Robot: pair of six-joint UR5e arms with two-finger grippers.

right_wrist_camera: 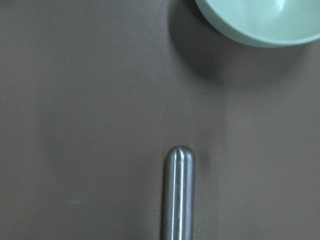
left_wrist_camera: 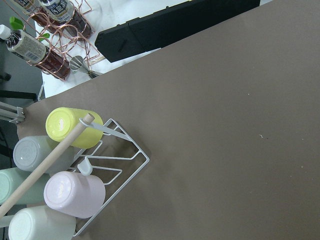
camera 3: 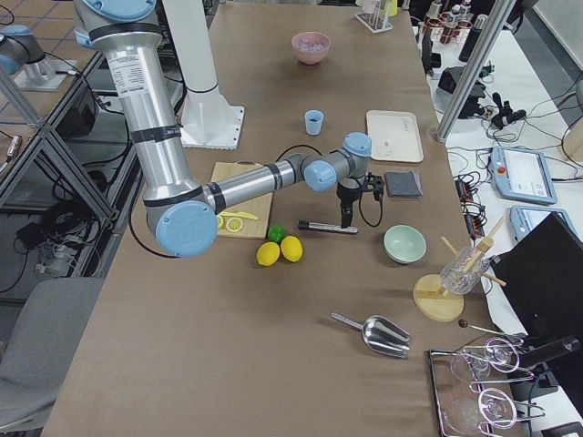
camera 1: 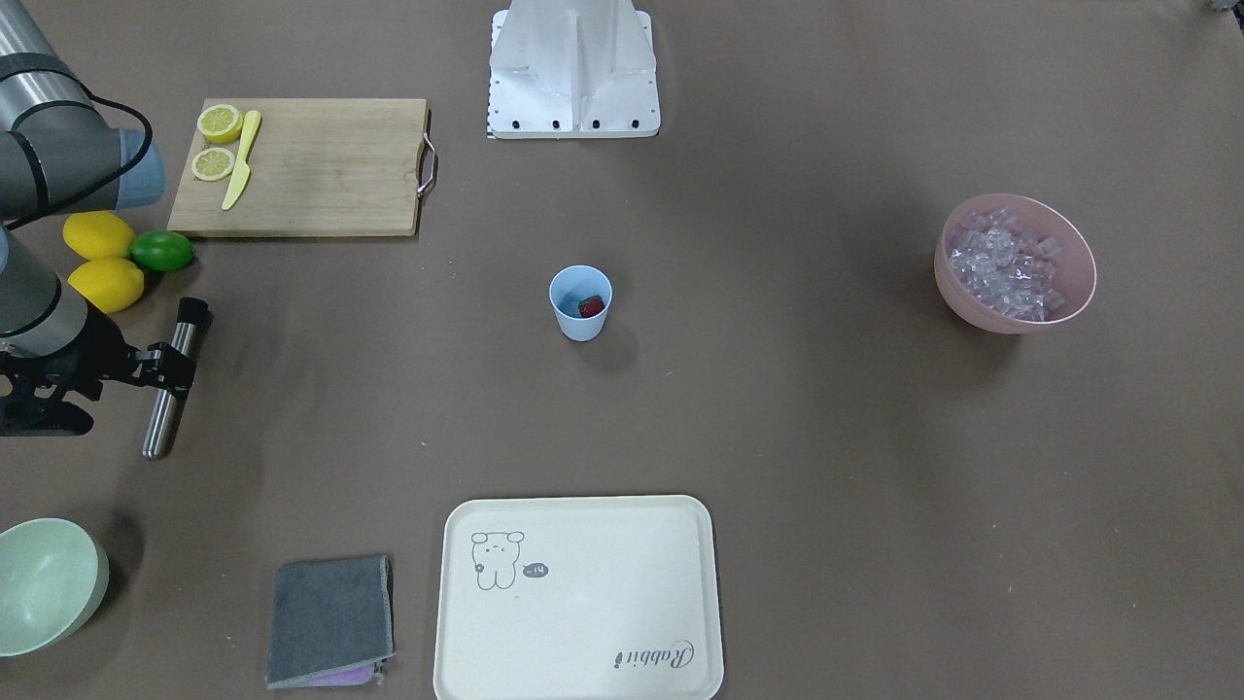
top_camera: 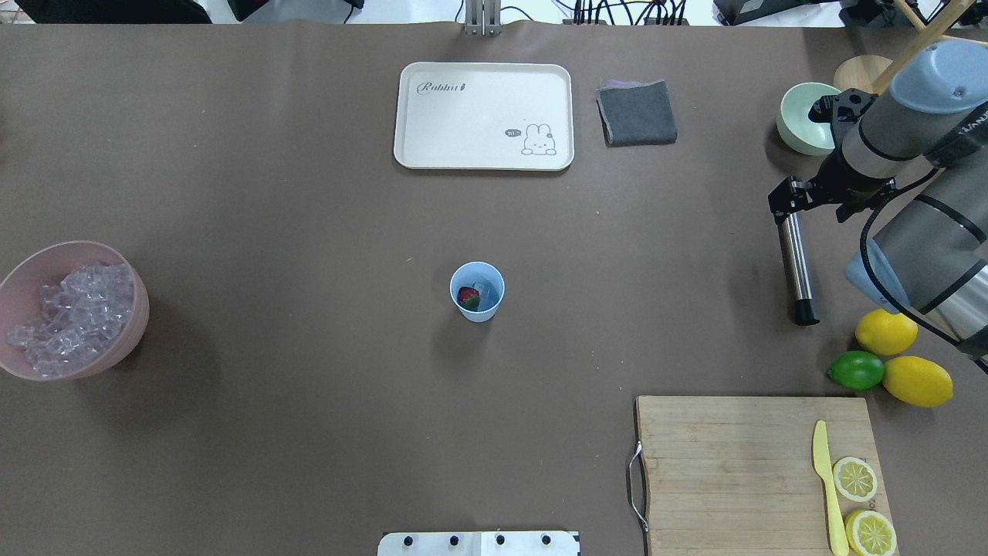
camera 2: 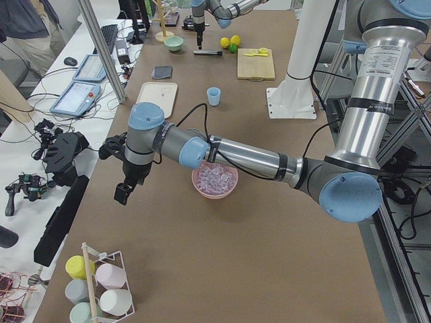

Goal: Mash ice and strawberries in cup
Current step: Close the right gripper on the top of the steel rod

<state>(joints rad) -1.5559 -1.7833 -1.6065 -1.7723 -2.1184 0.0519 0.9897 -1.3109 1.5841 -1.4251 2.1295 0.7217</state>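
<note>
The pale blue cup (top_camera: 478, 308) stands mid-table with a red strawberry (top_camera: 467, 297) and a clear piece of ice (top_camera: 486, 290) inside. More ice (top_camera: 69, 316) fills the pink bowl (top_camera: 131, 340) at the table's left end. My right gripper (top_camera: 789, 202) hangs low over the far end of a steel muddler (top_camera: 796, 266) lying flat on the table, fingers open on either side of it. In the right wrist view only the muddler's rounded end (right_wrist_camera: 179, 190) shows. My left gripper (camera 2: 122, 195) hangs beside the pink bowl (camera 2: 214, 182); I cannot tell its state.
Two lemons (top_camera: 903, 359) and a lime (top_camera: 855, 370) lie near the muddler. A cutting board (top_camera: 725, 471) holds lemon halves and a yellow knife. A green bowl (top_camera: 799, 120), grey cloth (top_camera: 637, 113) and cream tray (top_camera: 484, 116) line the far edge. A cup rack (left_wrist_camera: 75, 175) stands past the ice bowl.
</note>
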